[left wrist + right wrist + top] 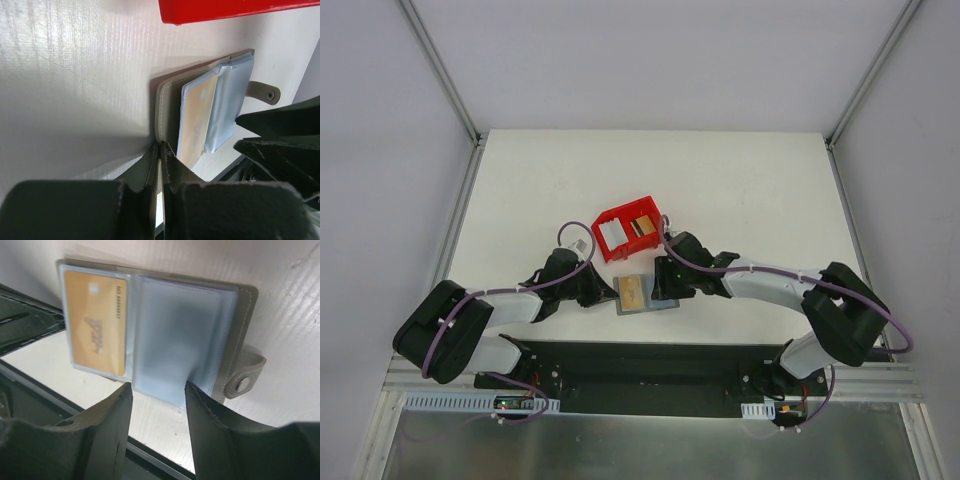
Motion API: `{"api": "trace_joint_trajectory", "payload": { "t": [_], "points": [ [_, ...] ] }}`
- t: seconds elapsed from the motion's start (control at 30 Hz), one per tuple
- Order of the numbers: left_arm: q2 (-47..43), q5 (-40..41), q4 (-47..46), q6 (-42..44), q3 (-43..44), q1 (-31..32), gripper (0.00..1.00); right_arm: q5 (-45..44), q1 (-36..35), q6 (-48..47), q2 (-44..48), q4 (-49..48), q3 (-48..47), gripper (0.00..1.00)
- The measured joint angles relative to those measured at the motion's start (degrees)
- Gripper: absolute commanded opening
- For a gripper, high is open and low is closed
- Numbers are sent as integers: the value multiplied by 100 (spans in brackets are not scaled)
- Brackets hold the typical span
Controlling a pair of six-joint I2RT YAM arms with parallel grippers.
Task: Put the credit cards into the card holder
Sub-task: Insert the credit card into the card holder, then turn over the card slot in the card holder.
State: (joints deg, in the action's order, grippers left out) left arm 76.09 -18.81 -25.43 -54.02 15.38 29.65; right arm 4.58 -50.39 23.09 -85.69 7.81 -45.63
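Note:
The grey card holder lies open near the table's front edge. A gold card sits in its left clear sleeve, which also shows in the right wrist view. My left gripper is shut on the left edge of the holder's cover. My right gripper is open, with its fingertips at the near edge of the empty right sleeve. A white card and a darker card lie in the red bin.
The red bin stands just behind the holder, and its wall shows in the left wrist view. The holder's snap strap sticks out on the right. The black base rail runs close in front.

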Motion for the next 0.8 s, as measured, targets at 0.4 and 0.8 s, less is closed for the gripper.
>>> {"api": "trace_joint_trajectory", "payload": {
  "t": [0.4, 0.8],
  "points": [
    [24, -7, -39, -2, -9, 0, 0, 393, -46, 76, -820, -247, -487, 48],
    [105, 2, -118, -144, -33, 0, 0, 1521, -74, 170, -1082, -1502, -450, 49]
  ]
}}
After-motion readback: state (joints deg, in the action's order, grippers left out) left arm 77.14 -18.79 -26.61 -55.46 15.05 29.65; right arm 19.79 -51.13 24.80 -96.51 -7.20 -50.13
